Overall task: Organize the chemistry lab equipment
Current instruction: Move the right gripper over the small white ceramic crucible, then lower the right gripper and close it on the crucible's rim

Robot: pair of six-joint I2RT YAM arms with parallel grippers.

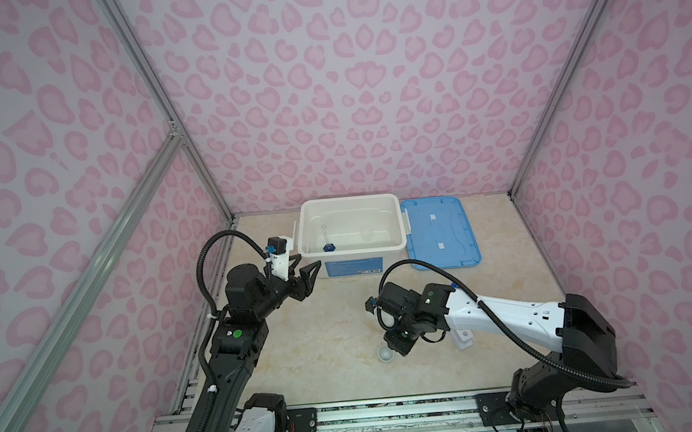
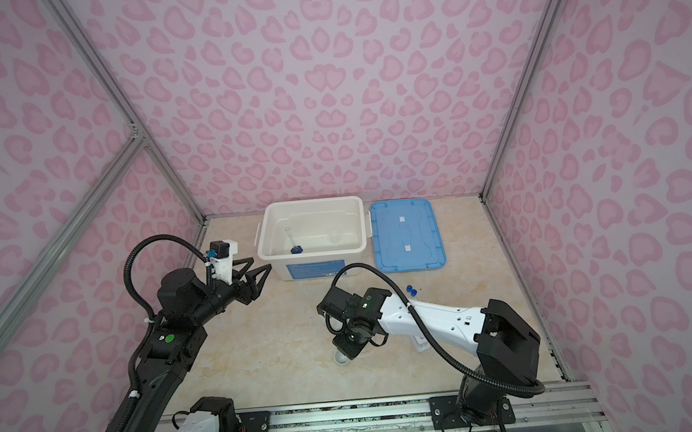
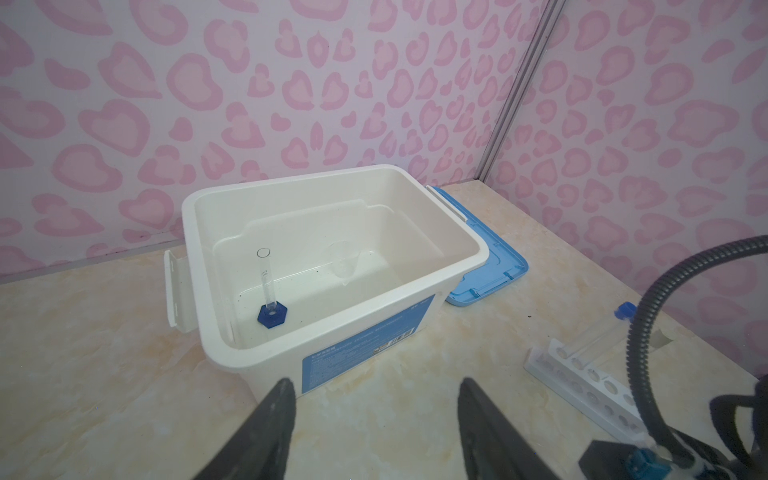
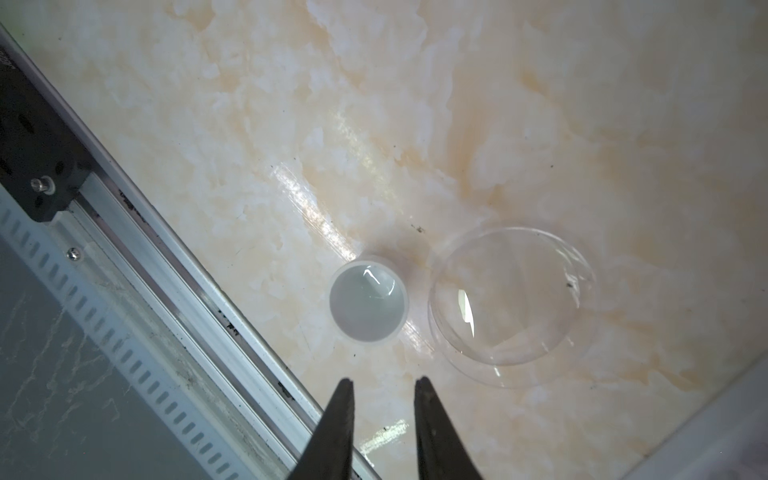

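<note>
Cup (image 4: 368, 305) white, tiny, upright; dish (image 4: 509, 305) clear, round, just beside.

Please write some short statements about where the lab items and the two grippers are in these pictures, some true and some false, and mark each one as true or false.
1. The blue-based cylinder stands upright inside the white bin. True.
2. The blue lid is closed on the bin. False: it lies flat on the table beside the bin, which is open.
3. The jaws of the right gripper hold the small white cup. False: the jaws are apart and empty, and the cup sits on the table beside the clear dish.
4. The jaws of the left gripper are open and hold nothing. True.
</note>
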